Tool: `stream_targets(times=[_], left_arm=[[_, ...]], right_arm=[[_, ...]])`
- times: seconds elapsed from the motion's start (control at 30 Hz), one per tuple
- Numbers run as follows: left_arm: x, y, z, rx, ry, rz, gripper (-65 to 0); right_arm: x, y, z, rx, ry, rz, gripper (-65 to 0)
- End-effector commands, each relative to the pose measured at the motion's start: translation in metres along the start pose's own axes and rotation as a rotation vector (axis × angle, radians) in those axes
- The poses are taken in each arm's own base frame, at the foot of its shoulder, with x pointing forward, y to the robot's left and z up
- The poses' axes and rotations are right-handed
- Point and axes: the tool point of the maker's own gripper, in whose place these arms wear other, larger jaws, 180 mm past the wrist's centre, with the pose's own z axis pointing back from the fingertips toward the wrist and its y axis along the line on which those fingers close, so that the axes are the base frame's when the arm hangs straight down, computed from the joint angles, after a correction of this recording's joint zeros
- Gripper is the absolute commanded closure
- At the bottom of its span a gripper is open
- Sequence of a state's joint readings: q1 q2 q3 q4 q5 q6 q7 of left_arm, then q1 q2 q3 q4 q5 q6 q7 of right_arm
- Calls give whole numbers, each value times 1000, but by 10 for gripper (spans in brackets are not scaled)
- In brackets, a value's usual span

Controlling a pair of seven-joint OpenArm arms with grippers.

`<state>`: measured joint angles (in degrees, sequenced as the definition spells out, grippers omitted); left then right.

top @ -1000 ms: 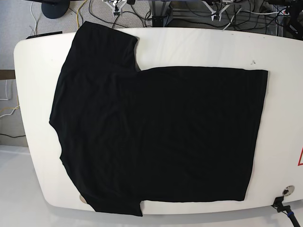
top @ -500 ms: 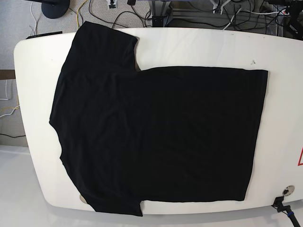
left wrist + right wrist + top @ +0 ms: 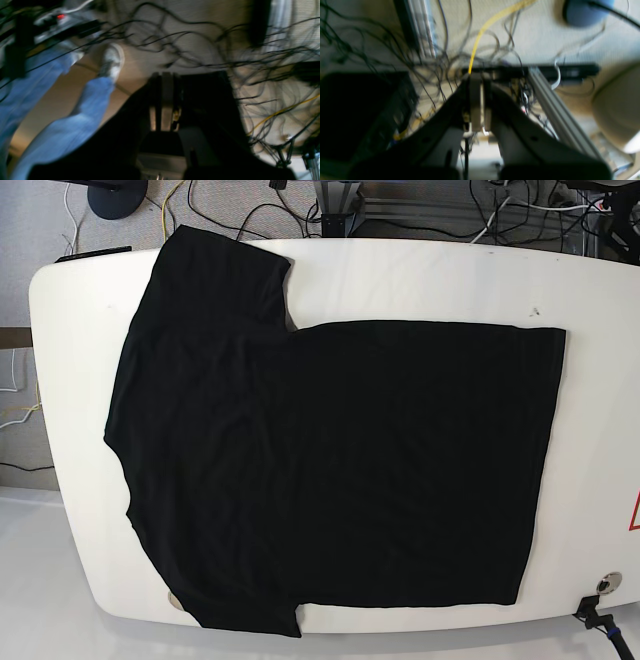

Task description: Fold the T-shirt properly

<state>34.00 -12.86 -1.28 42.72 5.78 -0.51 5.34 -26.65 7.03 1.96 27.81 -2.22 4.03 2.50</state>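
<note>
**T-shirt flat on desk, both claws off it and clenched**

You have the white desk (image 3: pixel 420 280) filling the base view, rounded at its corners. The T-shirt (image 3: pixel 330 470), plain black, lies spread flat over most of it, unfolded. Its straight hem runs down the view's right side; the shoulders and sleeves sit at the view's left. One sleeve reaches the far edge of the desk, the other overhangs the near edge slightly. No print shows on the upper face.

No arm appears over the desk in the base view. Both wrist cameras look at floor and cables, and both are blurred.

Your right claw (image 3: pixel 477 105) points at a tangle of dark cables and a yellow cable (image 3: pixel 492 25); its jaws are pressed together with nothing between them.

Your left claw (image 3: pixel 163 105) is likewise clenched on nothing. Beside it you see blue-jeaned legs (image 3: pixel 62 120) and a white shoe (image 3: pixel 112 62).
</note>
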Motion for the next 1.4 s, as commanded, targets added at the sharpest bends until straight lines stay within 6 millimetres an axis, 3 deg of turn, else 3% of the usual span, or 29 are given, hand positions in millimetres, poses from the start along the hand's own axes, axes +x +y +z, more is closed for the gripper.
stream_targets(times=[0.0,0.1,0.23,0.47,0.6,0.8,0.97,1.0,1.17,1.27,1.37], left_arm=[[-8,9,8,15,-9,-6,-6],[-14,16,27,25,-40,-40,-10],[-5,22,56,29,-112,-84,-9],[31,18,110,-12,-252,-174,0],[58,16,146,-25,-340,-228,0],[110,24,202,27,-511,-259,-4],[153,39,242,92,-640,-213,-8],[137,32,229,65,-586,-234,0],[162,24,260,62,-666,-247,0],[177,20,279,60,-719,-243,0],[186,19,288,61,-751,-247,0]], right_arm=[[-6,-9,6,-11,-18,-1,-9],[-16,-25,22,-29,-51,9,-10],[-17,-45,47,-51,-114,50,-11],[-5,-63,99,-61,-185,152,-15],[13,-86,128,-118,-205,161,-16],[58,-128,174,-239,-282,165,-17],[114,-148,214,-324,-409,162,-14],[112,-140,208,-288,-407,183,-3],[174,-146,263,-355,-590,214,-1],[199,-155,287,-406,-674,213,-1],[214,-163,298,-433,-721,201,0]])
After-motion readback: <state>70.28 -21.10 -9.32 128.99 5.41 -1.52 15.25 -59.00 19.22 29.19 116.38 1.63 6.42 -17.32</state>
